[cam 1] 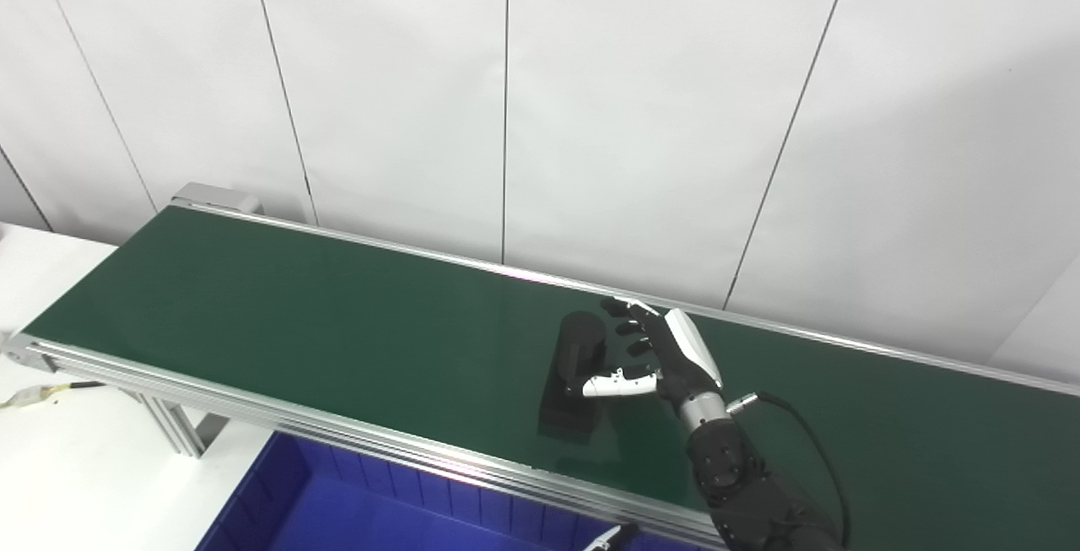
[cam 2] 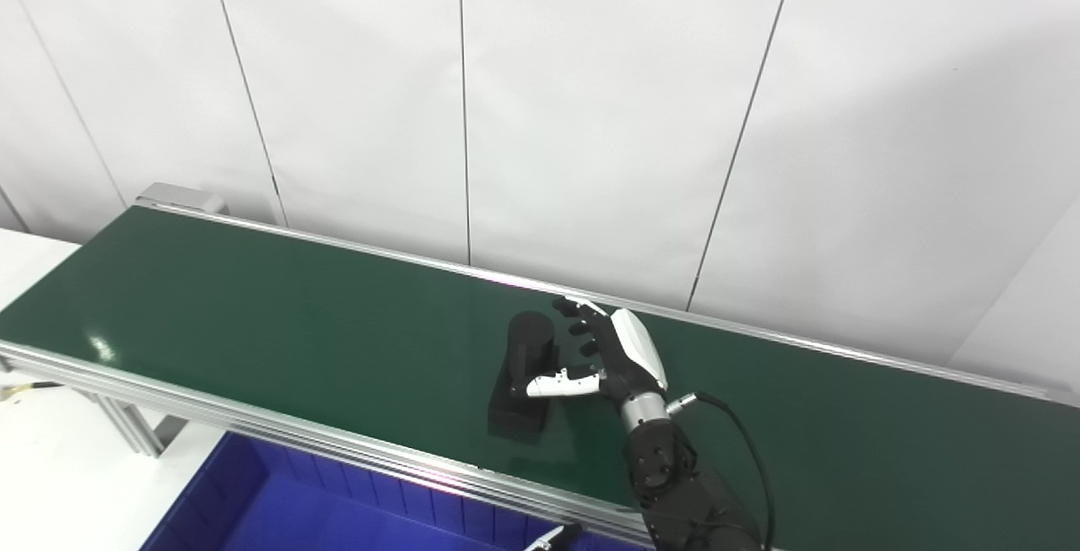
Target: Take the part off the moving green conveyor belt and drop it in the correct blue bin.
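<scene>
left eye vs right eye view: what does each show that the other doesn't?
Left eye only: more of the yellowish cable end on the white table left of the belt, and more of that table.

Right eye only: nothing distinct, just more wall to the right.

Both: the green conveyor belt, the black part lying on it, the right hand open beside the part with its thumb reaching toward it, the blue bin below the near rail, and a white fingertip at the bottom edge.
</scene>
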Controlling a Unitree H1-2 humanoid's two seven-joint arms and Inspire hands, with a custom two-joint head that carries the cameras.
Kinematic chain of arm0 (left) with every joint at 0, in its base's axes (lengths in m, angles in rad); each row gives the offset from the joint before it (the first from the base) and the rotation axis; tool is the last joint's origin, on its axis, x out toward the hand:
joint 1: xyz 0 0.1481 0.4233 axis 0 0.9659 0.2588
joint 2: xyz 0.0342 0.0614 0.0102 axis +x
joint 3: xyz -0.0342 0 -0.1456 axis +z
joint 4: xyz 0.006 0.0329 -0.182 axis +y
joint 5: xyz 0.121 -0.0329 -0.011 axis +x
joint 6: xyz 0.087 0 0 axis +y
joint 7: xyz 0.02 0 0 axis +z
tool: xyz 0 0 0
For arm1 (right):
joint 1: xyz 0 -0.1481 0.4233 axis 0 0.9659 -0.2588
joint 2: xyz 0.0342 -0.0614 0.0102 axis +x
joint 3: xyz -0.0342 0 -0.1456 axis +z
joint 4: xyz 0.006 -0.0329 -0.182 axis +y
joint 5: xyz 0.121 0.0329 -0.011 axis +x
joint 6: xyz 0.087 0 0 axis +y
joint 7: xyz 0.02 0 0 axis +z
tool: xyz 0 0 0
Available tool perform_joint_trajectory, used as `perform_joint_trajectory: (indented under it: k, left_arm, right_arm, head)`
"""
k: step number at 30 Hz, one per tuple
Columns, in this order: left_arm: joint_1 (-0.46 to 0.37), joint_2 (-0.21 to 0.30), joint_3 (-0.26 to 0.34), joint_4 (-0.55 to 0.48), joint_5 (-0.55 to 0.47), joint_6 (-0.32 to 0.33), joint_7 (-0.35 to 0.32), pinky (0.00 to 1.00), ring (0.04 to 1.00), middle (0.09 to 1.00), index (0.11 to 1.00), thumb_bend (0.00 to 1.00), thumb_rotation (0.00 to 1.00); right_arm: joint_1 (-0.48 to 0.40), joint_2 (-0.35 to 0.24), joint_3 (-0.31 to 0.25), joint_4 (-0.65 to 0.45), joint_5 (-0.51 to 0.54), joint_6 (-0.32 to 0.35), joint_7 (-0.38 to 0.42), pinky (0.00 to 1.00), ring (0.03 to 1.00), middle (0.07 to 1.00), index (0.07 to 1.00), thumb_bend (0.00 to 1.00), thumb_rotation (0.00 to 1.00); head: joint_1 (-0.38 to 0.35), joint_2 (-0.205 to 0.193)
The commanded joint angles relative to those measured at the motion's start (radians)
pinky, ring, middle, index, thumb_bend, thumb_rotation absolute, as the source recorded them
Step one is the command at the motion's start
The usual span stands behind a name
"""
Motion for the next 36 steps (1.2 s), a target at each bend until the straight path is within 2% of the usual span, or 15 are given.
perform_joint_trajectory:
  k: [1,6,7,8,10,11,12,13,15,17,23,27,36]
  left_arm:
    - [-0.008,-0.022,-0.01,-0.032,0.012,-0.036,0.0,0.81,0.933,0.956,0.938,1.0,0.88]
    - [-0.008,-0.024,-0.008,-0.029,0.003,-0.036,-0.009,0.81,0.929,0.957,0.935,1.0,0.86]
    - [-0.008,-0.024,-0.008,-0.027,0.003,-0.036,-0.01,0.81,0.932,0.96,0.937,1.0,0.87]
    - [-0.01,-0.024,-0.009,-0.025,0.005,-0.036,-0.006,0.82,0.933,0.96,0.938,1.0,0.87]
    - [-0.012,-0.022,-0.012,-0.023,0.005,-0.036,-0.003,0.82,0.935,0.959,0.939,1.0,0.87]
    - [-0.012,-0.021,-0.013,-0.023,0.007,-0.036,-0.002,0.83,0.936,0.959,0.939,1.0,0.86]
    - [-0.012,-0.02,-0.014,-0.024,0.009,-0.036,-0.001,0.82,0.935,0.959,0.94,1.0,0.87]
    - [-0.012,-0.019,-0.013,-0.024,0.01,-0.036,-0.002,0.82,0.935,0.959,0.94,1.0,0.87]
    - [-0.012,-0.017,-0.013,-0.025,0.01,-0.036,-0.002,0.82,0.934,0.96,0.939,1.0,0.87]
    - [-0.014,-0.014,-0.018,-0.026,0.015,-0.036,0.005,0.81,0.93,0.957,0.938,1.0,0.86]
    - [-0.013,-0.01,-0.017,-0.029,0.01,-0.036,-0.002,0.82,0.932,0.958,0.94,1.0,0.86]
    - [-0.011,-0.008,-0.014,-0.028,0.006,-0.036,-0.008,0.83,0.936,0.959,0.94,1.0,0.86]
    - [-0.003,-0.006,-0.011,-0.044,0.01,-0.036,-0.014,0.84,0.945,0.965,0.946,1.0,0.87]
  right_arm:
    - [-0.069,0.009,0.003,-0.019,-0.007,-0.001,-0.013,0.65,0.781,0.836,0.799,1.0,0.3]
    - [-0.067,0.013,-0.017,-0.024,0.011,-0.021,-0.016,0.61,0.715,0.761,0.75,1.0,0.28]
    - [-0.067,0.013,-0.022,-0.025,0.016,-0.027,-0.017,0.57,0.654,0.685,0.702,0.97,0.25]
    - [-0.067,0.014,-0.028,-0.026,0.02,-0.031,-0.017,0.54,0.627,0.654,0.676,0.94,0.24]
    - [-0.068,0.016,-0.034,-0.027,0.023,-0.032,-0.02,0.46,0.532,0.564,0.596,0.83,0.19]
    - [-0.069,0.016,-0.035,-0.028,0.023,-0.031,-0.022,0.45,0.524,0.558,0.591,0.82,0.19]
    - [-0.07,0.016,-0.035,-0.03,0.021,-0.032,-0.026,0.41,0.482,0.526,0.531,0.64,0.16]
    - [-0.07,0.016,-0.033,-0.031,0.017,-0.036,-0.03,0.38,0.446,0.489,0.526,0.59,0.09]
    - [-0.07,0.016,-0.032,-0.034,0.016,-0.044,-0.033,0.32,0.379,0.449,0.517,0.54,0.02]
    - [-0.068,0.015,-0.032,-0.038,0.018,-0.048,-0.032,0.29,0.343,0.427,0.516,0.53,0.0]
    - [-0.068,0.011,-0.033,-0.046,0.019,-0.047,-0.026,0.27,0.328,0.424,0.517,0.52,0.0]
    - [-0.066,0.009,-0.032,-0.05,0.017,-0.046,-0.027,0.31,0.348,0.429,0.517,0.52,0.0]
    - [-0.036,-0.007,-0.021,-0.113,0.019,-0.05,-0.023,0.31,0.359,0.433,0.512,0.53,0.0]
  head:
    - [-0.001,0.001]
    - [-0.003,0.001]
    - [-0.003,0.001]
    - [-0.004,0.0]
    - [-0.004,0.001]
    - [-0.005,0.001]
    - [-0.006,0.001]
    - [-0.006,0.0]
    - [-0.007,0.0]
    - [-0.009,-0.001]
    - [-0.014,-0.001]
    - [-0.021,0.001]
    - [-0.081,0.019]
